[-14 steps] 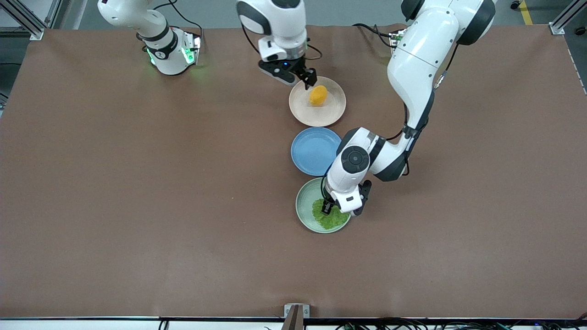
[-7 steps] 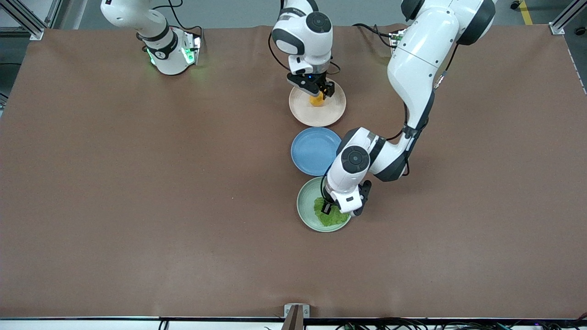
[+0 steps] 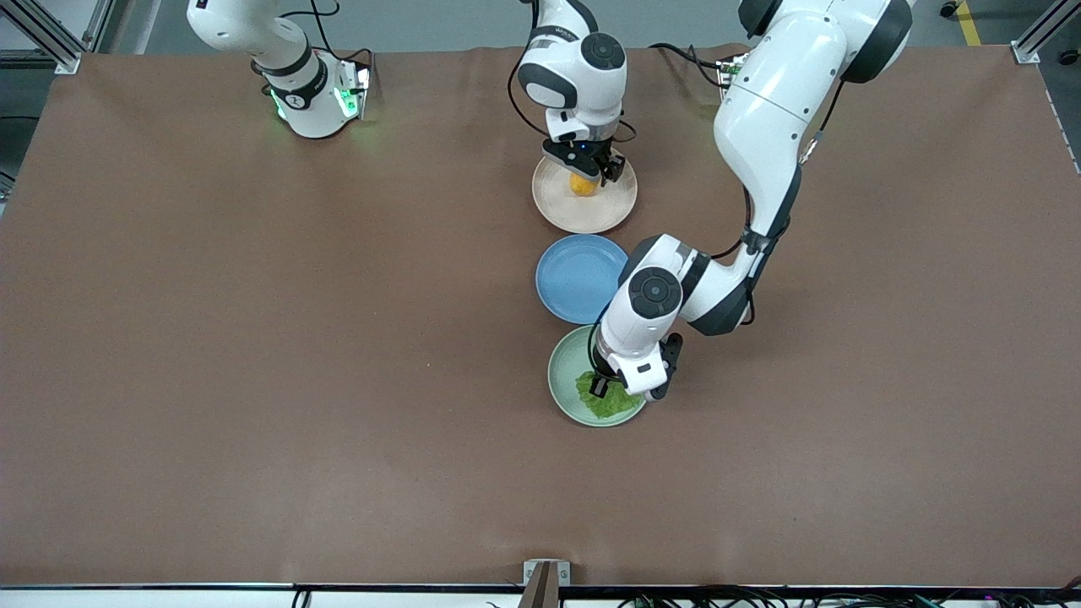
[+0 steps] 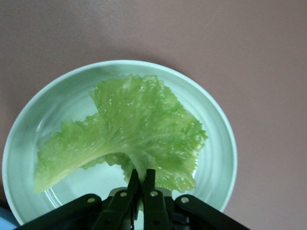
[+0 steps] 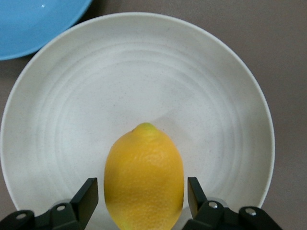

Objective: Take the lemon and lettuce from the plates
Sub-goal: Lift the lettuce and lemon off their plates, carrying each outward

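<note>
The lemon (image 3: 581, 186) lies on the pale beige plate (image 3: 583, 218), toward the robots' bases. My right gripper (image 3: 593, 174) is down around it, open. In the right wrist view the lemon (image 5: 144, 163) sits between the two fingers (image 5: 89, 192) with a small gap on each side, above the plate (image 5: 144, 67). The lettuce (image 3: 610, 404) lies on the mint green plate (image 3: 561, 378), nearer the front camera. My left gripper (image 3: 601, 387) is shut on the leaf's pale stem. In the left wrist view the gripper (image 4: 141, 179) pinches the stem end of the lettuce (image 4: 129, 124) over the plate (image 4: 216, 158).
A blue plate (image 3: 576, 279) with nothing on it sits between the two other plates; its edge shows in the right wrist view (image 5: 33, 24). The left arm's elbow (image 3: 718, 295) hangs beside the blue plate. Brown table cover (image 3: 253, 338) spreads all round.
My right gripper came down from beside the beige plate to straddle the lemon, and its fingers narrowed. My left gripper closed on the lettuce stem.
</note>
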